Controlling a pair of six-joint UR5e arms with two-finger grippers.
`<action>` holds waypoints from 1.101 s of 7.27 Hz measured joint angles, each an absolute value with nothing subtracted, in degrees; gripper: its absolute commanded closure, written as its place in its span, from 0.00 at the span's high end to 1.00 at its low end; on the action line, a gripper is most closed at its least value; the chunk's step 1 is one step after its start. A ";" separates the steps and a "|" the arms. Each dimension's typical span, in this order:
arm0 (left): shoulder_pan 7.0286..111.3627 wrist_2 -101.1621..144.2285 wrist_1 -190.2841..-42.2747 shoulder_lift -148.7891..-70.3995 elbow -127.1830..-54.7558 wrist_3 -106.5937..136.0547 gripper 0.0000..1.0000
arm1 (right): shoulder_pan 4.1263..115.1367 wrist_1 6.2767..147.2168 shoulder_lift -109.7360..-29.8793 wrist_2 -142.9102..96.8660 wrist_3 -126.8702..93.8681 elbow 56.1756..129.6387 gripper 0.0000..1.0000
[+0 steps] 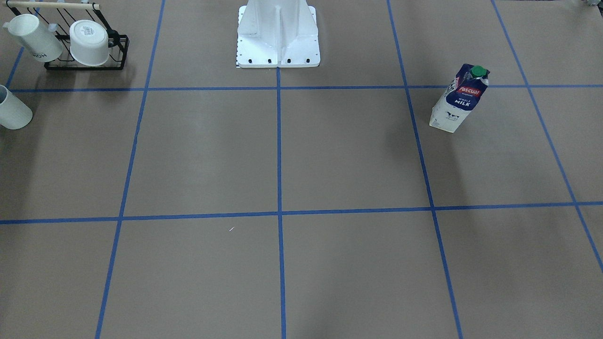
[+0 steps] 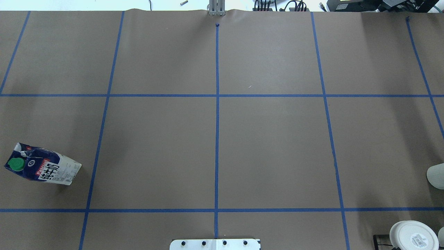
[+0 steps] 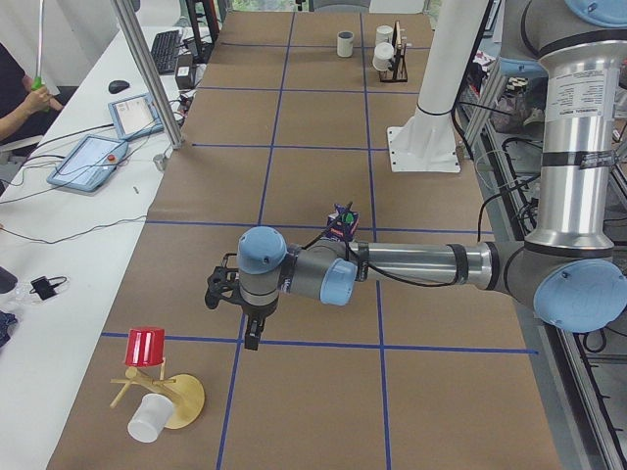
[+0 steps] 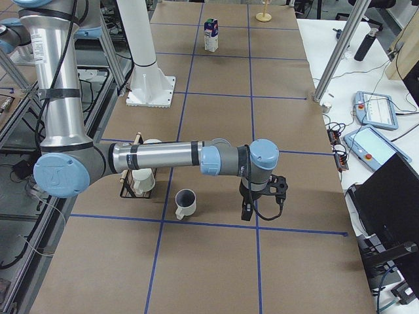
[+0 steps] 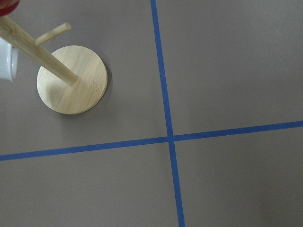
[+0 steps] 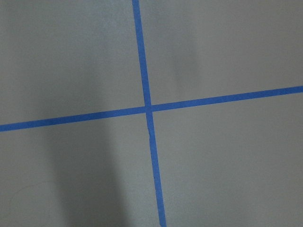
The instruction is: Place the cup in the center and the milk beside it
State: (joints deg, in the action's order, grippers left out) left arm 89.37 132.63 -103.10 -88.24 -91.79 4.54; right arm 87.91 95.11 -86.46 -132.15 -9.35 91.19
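The plain white cup (image 4: 185, 203) with a dark grey inside stands upright near the table's end on my right; it also shows in the front-facing view (image 1: 12, 112) and at the overhead view's edge (image 2: 436, 176). The milk carton (image 1: 459, 99) stands upright far off on my left side (image 2: 41, 168) (image 3: 342, 223). The center crossing (image 1: 279, 213) (image 2: 217, 95) is bare. My right gripper (image 4: 247, 210) hangs beside the cup, apart from it. My left gripper (image 3: 252, 335) hangs over a tape crossing beyond the milk. Both grippers are open.
A black wire rack (image 1: 87, 59) with two other white mugs stands next to the cup. A wooden mug tree (image 3: 162, 392) with a red cup and a white cup stands near my left gripper; its base shows in the left wrist view (image 5: 72, 79). The white robot base (image 1: 278, 42) is bolted at mid-table.
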 measured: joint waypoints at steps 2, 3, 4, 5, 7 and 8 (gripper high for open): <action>89.34 132.63 -103.10 -87.80 -91.70 4.56 0.99 | 88.03 95.29 -86.54 -132.34 -9.43 91.01 1.00; 89.31 132.63 -103.10 -87.64 -91.68 4.57 0.99 | 88.06 95.27 -86.64 -132.47 -9.45 91.08 1.00; 89.31 132.64 -103.11 -87.58 -91.68 4.57 0.99 | 88.06 95.13 -86.71 -132.47 -9.43 91.33 1.00; 89.31 132.67 -103.15 -87.56 -91.77 4.57 0.99 | 88.06 95.00 -86.59 -132.24 -9.40 91.54 1.00; 89.37 132.63 -103.20 -87.54 -92.20 4.52 0.99 | 86.87 95.57 -86.73 -132.29 -9.94 93.45 1.00; 89.38 132.63 -103.26 -87.54 -92.49 4.49 0.99 | 85.81 96.82 -87.16 -133.77 -11.00 94.56 1.00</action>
State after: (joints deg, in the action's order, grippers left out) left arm 89.38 132.63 -103.26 -87.54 -92.49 4.49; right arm 85.81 96.82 -87.16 -133.77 -11.00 94.56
